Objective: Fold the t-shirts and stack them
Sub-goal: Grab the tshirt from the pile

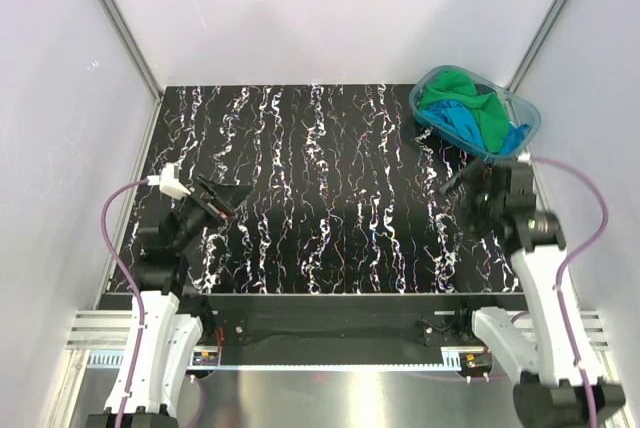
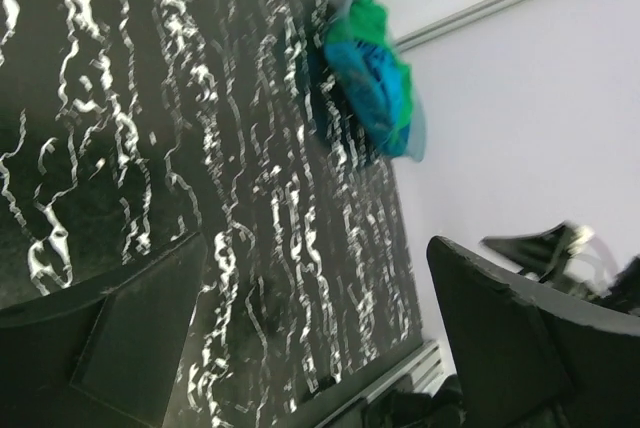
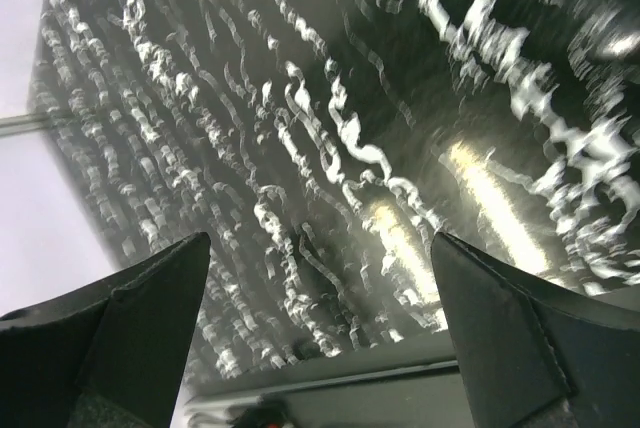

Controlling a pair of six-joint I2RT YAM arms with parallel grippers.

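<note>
1. The t-shirts [image 1: 470,113] are all bunched in the clear tub [image 1: 531,111] at the far right corner of the counter [image 1: 320,198]. The green shirt [image 1: 452,86] lies on top and toward the back, with turquoise cloth [image 1: 462,124] tangled through it. I can't tell how many blue ones there are.
2. Nothing is laid out or folded on the counter, so I judge the task hasn't started.
3. Left jaws: spread wide and empty, over the left side of the counter, well apart from the tub. The left wrist view shows the tub far off across the counter.
4. Right jaws: spread wide and empty, near the tub's front edge but not touching it. The right wrist view is blurred and shows only the counter.
5. Handling guess: light, limp cloth with no stiffness. It will drape and drag, and it will probably snag its neighbours on the way out.
6. Where to grab: pinch a raised fold on the top of the heap, and the green one looks most exposed. Take a thick bunch rather than a single layer, or it may slip out.
7. Risk: the tub looks light, so pulling a tangled shirt could lift or slide it. Lift straight up and let the shirt hang free before moving it across.
8. For folding, re-grip at the shoulders or hem corners, one arm per side.
</note>
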